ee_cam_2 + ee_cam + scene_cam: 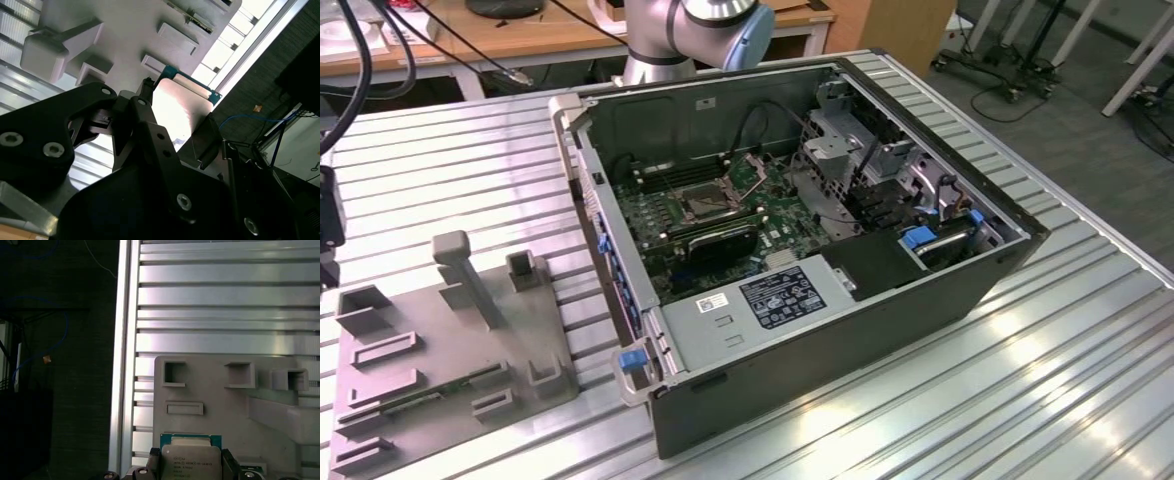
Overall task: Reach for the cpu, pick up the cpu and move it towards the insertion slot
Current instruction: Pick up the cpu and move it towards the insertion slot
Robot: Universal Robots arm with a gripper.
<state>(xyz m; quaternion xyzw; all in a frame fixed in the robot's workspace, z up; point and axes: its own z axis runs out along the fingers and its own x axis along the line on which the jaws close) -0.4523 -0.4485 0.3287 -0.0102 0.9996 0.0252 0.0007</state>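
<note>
In both wrist views the cpu (190,456) (176,106), a silvery square chip with a thin green rim, sits between my gripper's (191,466) (178,112) two black fingers (155,462), which press against its opposite edges. It is over the near edge of the grey plastic fixture block (210,390) (440,350). The chip hangs in the air, well above the block. The insertion slot (703,203), a square socket with a shiny frame, lies on the motherboard inside the open computer case (854,330), well away on the exterior view's right of the fixture.
The ribbed metal table (1067,380) carries the case and the fixture, whose upright posts (464,270) stand tall. The table's edge (125,365) runs close beside the fixture, with dark floor and cables beyond. The arm's base (680,30) rises behind the case.
</note>
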